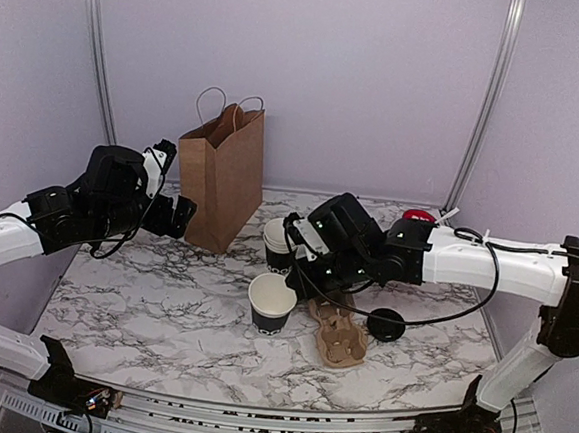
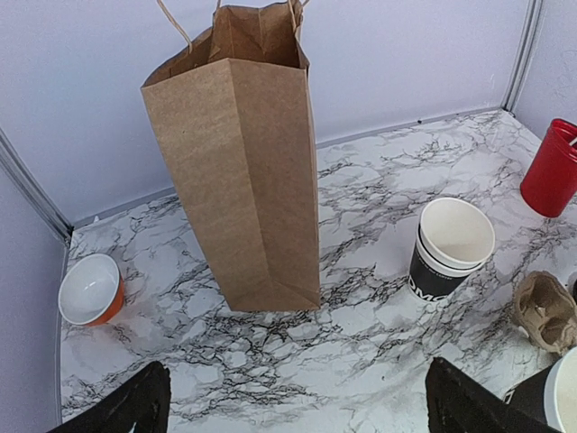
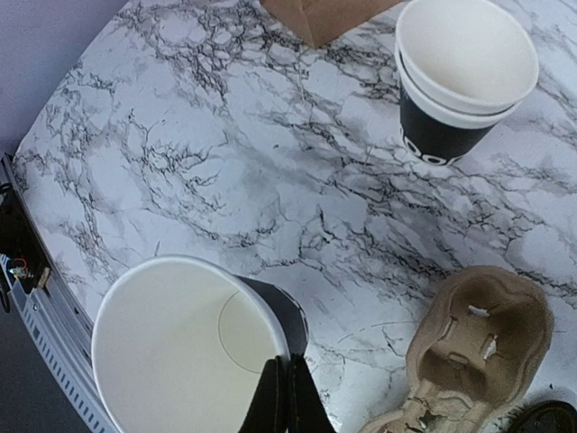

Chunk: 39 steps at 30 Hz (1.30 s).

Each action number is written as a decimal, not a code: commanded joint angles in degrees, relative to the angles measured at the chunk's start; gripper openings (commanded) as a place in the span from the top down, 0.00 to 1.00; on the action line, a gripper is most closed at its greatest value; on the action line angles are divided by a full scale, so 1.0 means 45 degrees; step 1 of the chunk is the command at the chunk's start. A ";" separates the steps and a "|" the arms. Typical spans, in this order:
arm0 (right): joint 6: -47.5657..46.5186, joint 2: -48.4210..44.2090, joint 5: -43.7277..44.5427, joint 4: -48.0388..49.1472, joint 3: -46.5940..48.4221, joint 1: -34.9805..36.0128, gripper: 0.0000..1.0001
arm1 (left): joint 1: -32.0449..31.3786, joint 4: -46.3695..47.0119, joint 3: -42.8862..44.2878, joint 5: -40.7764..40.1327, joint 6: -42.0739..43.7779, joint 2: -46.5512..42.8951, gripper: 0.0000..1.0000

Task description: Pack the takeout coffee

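We judge the lidless takeout coffee light, thin-walled, crushable: best held around its body. Right gripper sits closed at its 2 o'clock rim; left gripper gapes.

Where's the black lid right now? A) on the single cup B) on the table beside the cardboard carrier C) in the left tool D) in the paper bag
B: the black lid lies on the table to the right of the cardboard carrier, and the takeout cup stands open-topped.
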 commanded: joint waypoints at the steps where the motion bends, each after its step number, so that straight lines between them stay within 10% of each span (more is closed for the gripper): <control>1: 0.0754 0.0164 -0.0792 0.1764 -0.0642 0.0047 1.00 | 0.0074 0.0109 -0.0072 -0.0017 0.0038 -0.0150 0.01; 19: 0.0964 0.1252 -0.0511 0.1543 -0.0822 0.0067 0.99 | 0.0074 0.0109 -0.0061 0.0076 0.0058 -0.0058 0.01; 39: 0.1217 -0.0021 0.1401 0.0181 -0.0750 0.0067 0.64 | 0.0074 0.0042 0.0076 0.0424 -0.0220 0.0041 0.01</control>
